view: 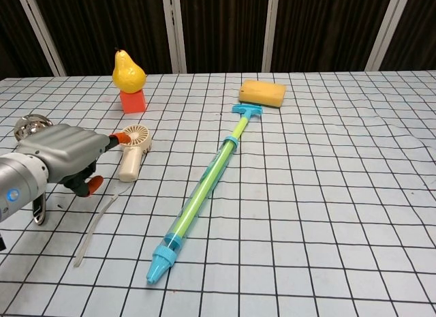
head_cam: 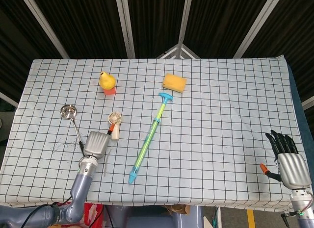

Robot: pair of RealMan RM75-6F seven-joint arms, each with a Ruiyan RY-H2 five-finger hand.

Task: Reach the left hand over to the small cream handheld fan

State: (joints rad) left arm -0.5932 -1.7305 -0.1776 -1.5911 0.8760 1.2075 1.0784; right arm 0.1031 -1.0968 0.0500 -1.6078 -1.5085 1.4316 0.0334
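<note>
The small cream handheld fan (head_cam: 115, 124) (view: 133, 151) lies on the checked cloth, round head far, handle near. My left hand (head_cam: 97, 142) (view: 67, 157) hovers just left of and nearer than the fan's handle, fingers extended toward it, an orange fingertip close to the fan head. It holds nothing. My right hand (head_cam: 285, 158) stays at the table's near right corner, fingers spread, empty; the chest view does not show it.
A steel ladle (head_cam: 72, 121) lies left of the left hand. A grey strip (view: 95, 223) lies below the fan. A long green-blue water pump (head_cam: 149, 137) lies right of the fan. A yellow pear on a red block (head_cam: 107, 82) and a yellow sponge (head_cam: 174, 82) sit farther back.
</note>
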